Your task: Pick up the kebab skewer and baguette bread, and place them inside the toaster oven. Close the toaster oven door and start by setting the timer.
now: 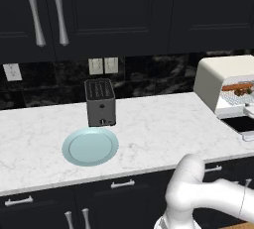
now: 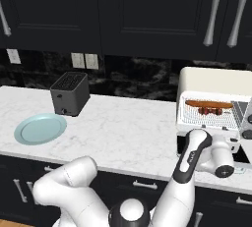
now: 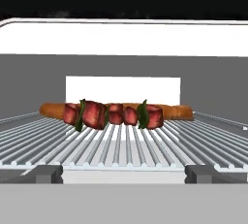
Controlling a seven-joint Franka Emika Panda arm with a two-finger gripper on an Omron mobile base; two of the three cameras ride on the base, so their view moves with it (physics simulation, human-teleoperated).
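Note:
The cream-white toaster oven stands at the right end of the counter. Its door is folded down flat and open. In the hand view, the kebab skewer with its red chunks lies across the wire rack. The orange-brown baguette bread lies just behind the skewer, and both show on the rack from the right base view as well. My gripper is open and empty, level with the rack's front edge and facing the oven's mouth. My hand hovers low over the lowered door.
A pale blue plate lies bare on the white marble counter. A small dark slot toaster stands behind the plate. Dark upper cabinets with long handles hang above. The oven's grey knobs are at the right of its front.

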